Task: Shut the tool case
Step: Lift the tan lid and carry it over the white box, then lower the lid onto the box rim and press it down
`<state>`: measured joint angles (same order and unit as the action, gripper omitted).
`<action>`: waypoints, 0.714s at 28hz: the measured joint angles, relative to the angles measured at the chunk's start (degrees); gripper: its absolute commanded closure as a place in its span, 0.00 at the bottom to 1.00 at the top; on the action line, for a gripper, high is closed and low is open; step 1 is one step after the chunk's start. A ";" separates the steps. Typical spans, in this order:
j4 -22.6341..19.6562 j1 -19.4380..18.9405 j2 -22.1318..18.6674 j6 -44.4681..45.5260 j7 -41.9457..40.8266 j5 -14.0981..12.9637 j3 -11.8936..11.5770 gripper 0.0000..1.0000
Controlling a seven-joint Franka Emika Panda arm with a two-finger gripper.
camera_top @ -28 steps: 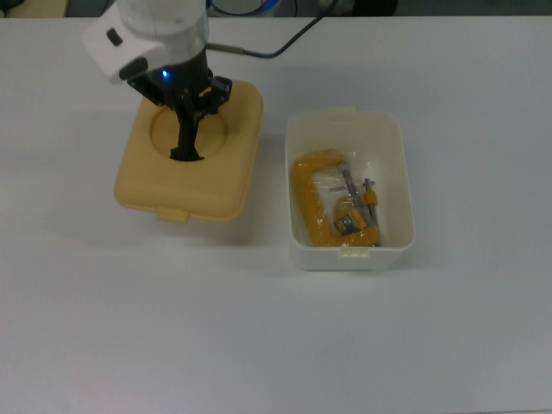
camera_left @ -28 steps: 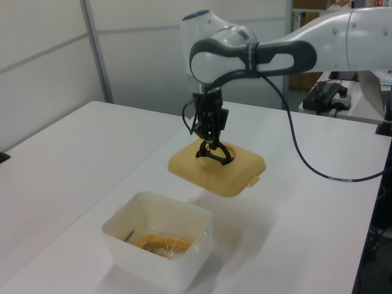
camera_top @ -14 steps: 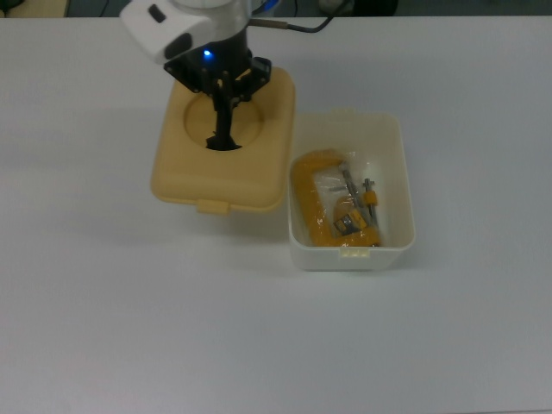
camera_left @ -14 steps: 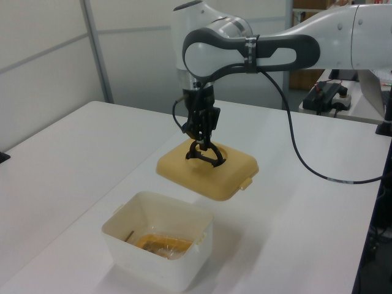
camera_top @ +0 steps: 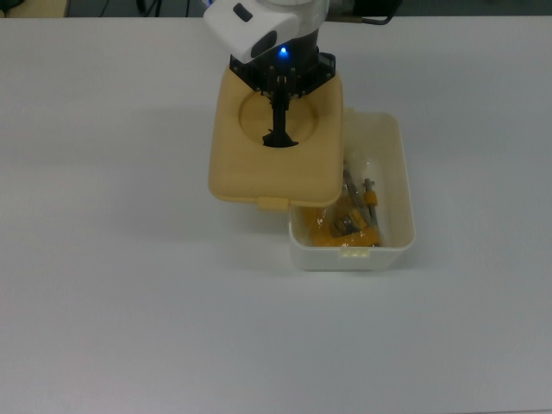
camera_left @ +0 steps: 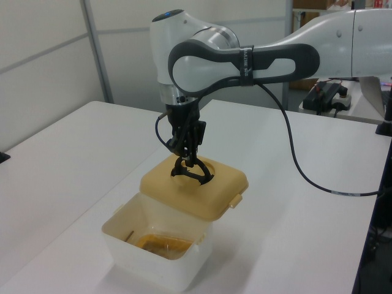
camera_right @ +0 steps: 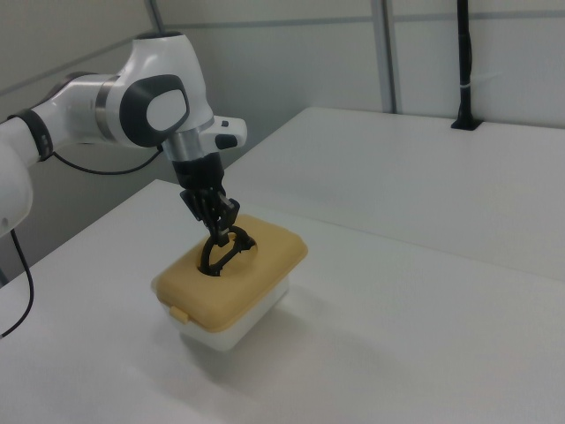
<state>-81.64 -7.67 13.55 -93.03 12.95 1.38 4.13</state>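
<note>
The gripper is pinched closed on the black handle that stands in the round recess of the tan lid, carrying the lid clear of the table. In the top view the lid overhangs the white box from about 10 o'clock, covering roughly half the opening — the yellow C-clamp shows toward 5 o'clock. The lid looks like light, stiff moulded plastic, probably smooth, so the handle is the sensible hold. Hanging from that one point it may tip or swing, and its latch tab must meet the box's tab.
</note>
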 measured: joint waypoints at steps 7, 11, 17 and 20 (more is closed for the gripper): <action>0.00 -1.88 0.32 -0.87 2.47 1.43 0.19 1.00; -0.02 -3.46 1.17 -2.10 4.87 2.83 0.30 1.00; -0.03 -5.99 3.87 -5.70 7.75 4.26 0.34 1.00; -0.03 -6.47 4.70 -7.19 8.16 4.36 0.34 1.00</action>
<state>-81.67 -14.14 18.25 -100.22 21.11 5.73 4.47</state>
